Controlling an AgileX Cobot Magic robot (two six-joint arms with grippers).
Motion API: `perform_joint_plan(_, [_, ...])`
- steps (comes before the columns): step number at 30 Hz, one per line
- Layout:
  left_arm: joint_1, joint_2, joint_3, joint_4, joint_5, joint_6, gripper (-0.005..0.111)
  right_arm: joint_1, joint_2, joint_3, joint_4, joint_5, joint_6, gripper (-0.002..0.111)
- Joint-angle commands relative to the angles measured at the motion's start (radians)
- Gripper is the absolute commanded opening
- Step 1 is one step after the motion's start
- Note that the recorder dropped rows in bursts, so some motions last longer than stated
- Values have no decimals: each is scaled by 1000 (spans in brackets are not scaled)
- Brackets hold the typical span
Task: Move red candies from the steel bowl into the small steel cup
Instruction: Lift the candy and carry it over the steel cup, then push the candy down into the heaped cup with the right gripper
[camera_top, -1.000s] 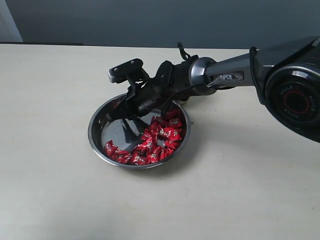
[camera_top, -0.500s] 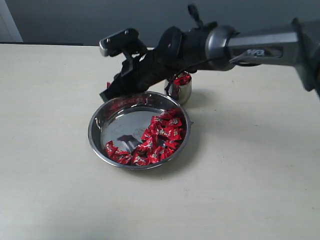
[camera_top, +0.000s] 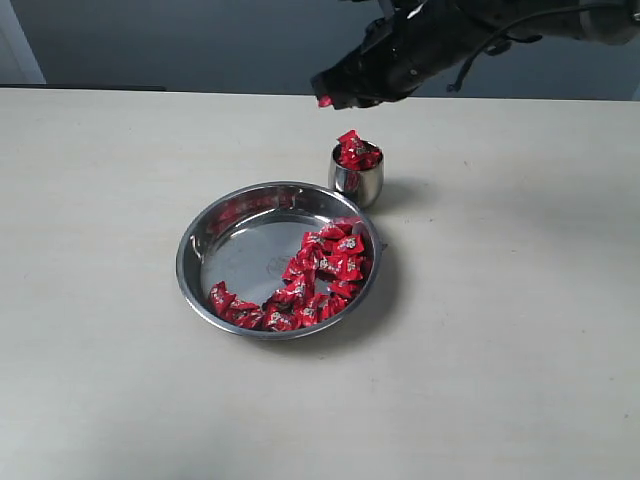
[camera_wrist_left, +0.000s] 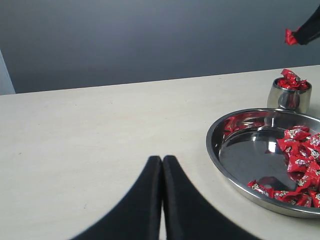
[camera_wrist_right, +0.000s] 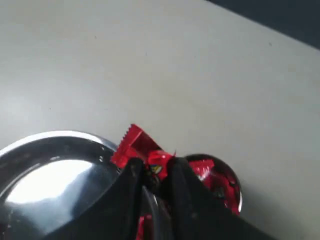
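Observation:
The steel bowl (camera_top: 225, 235) sits mid-table with several red candies (camera_top: 325, 270) heaped along its near and right side. Just behind its right rim stands the small steel cup (camera_top: 357, 178), heaped with red candies (camera_top: 355, 150). My right gripper (camera_top: 328, 98) hangs high above and a little left of the cup, shut on one red candy (camera_wrist_right: 142, 149) that pokes out between its fingertips. In the right wrist view the cup (camera_wrist_right: 215, 177) lies below the jaws. My left gripper (camera_wrist_left: 162, 161) is shut and empty, high over bare table left of the bowl (camera_wrist_left: 225, 165).
A pale table (camera_top: 120, 380) spreads around the bowl and cup, with a dark grey wall (camera_top: 200, 40) behind its far edge. The right arm (camera_top: 470, 25) reaches in from the upper right.
My right gripper has lifted out of the bowl with a candy and swung up and to the right, to a spot above the cup.

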Motion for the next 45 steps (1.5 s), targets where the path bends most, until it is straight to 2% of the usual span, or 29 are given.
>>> perform_joint_plan(1, [-7,-5,1,1,-6,-2,0,-20,21,3,-61,44,24,-1])
perform_joint_plan(9, [-7,-5,1,1,-6,-2,0,-20,71,3,-155,29,86,-1])
perform_joint_plan(18, [-7,-5,1,1,-6,-2,0,-20,121,3,-159,-37,100,-1])
perform_joint_plan(45, [-7,-5,1,1,-6,-2,0,-20,122,3,-183,-16,103,-1])
